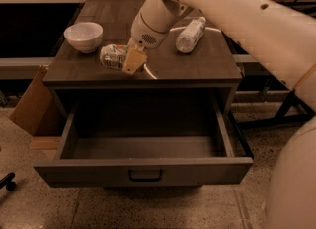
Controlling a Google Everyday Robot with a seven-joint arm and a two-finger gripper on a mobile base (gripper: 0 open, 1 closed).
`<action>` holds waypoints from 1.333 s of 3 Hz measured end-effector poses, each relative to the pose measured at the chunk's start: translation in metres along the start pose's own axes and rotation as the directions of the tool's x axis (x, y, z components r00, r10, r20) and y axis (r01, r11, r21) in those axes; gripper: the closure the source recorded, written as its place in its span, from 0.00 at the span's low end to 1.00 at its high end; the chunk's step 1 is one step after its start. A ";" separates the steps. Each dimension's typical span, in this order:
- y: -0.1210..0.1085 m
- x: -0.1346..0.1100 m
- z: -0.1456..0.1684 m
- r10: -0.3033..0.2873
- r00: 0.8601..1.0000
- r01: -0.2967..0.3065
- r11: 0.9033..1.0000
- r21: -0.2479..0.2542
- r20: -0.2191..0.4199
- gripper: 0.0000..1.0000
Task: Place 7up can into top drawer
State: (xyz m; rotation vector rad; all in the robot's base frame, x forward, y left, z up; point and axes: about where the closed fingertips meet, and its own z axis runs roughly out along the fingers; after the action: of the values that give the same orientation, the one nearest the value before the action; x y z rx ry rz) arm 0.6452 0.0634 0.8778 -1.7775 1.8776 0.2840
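Observation:
The 7up can (pixel 111 56), silvery with dented sides, is held on its side just above the dark cabinet top (pixel 207 62), left of centre and near the front edge. My gripper (pixel 129 61) reaches down from the upper right and sits around the can's right end, one tan finger (pixel 134 61) in front of it. The top drawer (pixel 143 171) is pulled wide open below, with a flat front panel and a dark bar handle (pixel 145 175). Its inside shows nothing in it.
A white bowl (pixel 83 36) stands on the top at the left. A clear plastic bottle (pixel 190 34) lies at the right rear. My arm fills the upper right and right edge. A cardboard piece (pixel 29 102) leans on the cabinet's left side.

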 end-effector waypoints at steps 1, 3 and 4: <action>0.000 0.000 0.000 0.000 1.000 0.000 1.000 0.000 0.000 1.00; 0.058 0.008 0.010 0.000 1.000 -0.001 0.999 -0.037 -0.017 1.00; 0.096 0.011 0.016 0.019 0.999 -0.021 0.997 -0.069 -0.032 1.00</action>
State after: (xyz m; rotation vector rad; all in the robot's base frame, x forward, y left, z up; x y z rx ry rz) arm 0.5560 0.0723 0.8390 -1.8196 1.9303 0.3339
